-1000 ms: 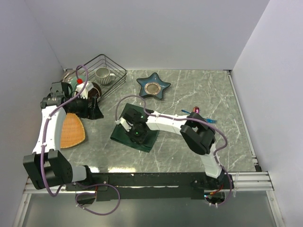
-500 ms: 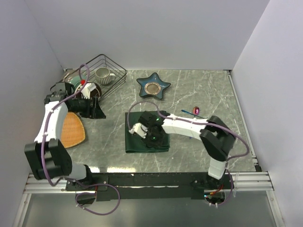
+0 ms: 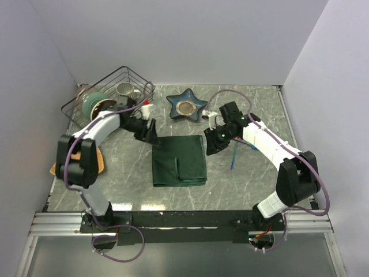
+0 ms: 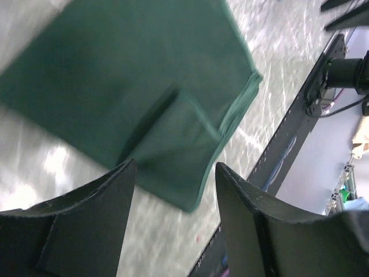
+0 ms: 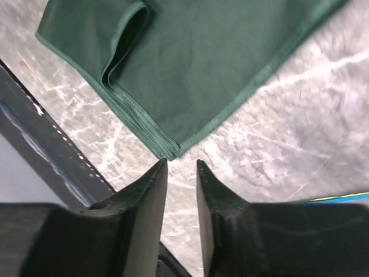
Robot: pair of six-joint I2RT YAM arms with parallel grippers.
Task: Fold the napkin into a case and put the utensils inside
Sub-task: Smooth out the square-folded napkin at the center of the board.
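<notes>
Near the black wire basket [image 3: 109,92] at far left, I see my left gripper [image 3: 153,137] at the far left corner of the dark green folded cloth napkin [image 3: 179,161], fingers apart and empty. My right gripper [image 3: 211,145] is at the napkin's far right corner, its fingers a narrow gap apart and holding nothing. A slim bright blue utensil [image 3: 233,157] lies on the grey marble table [image 3: 253,115] just right of the cloth.

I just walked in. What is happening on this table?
Two robot arms are working on a dark green napkin, which lies flat and partly folded in the middle of the table. The left gripper is at its far left corner and the right gripper at its far right corner. Both are open and hold nothing. A blue utensil lies on the table to the right of the napkin, not yet inside.
</notes>
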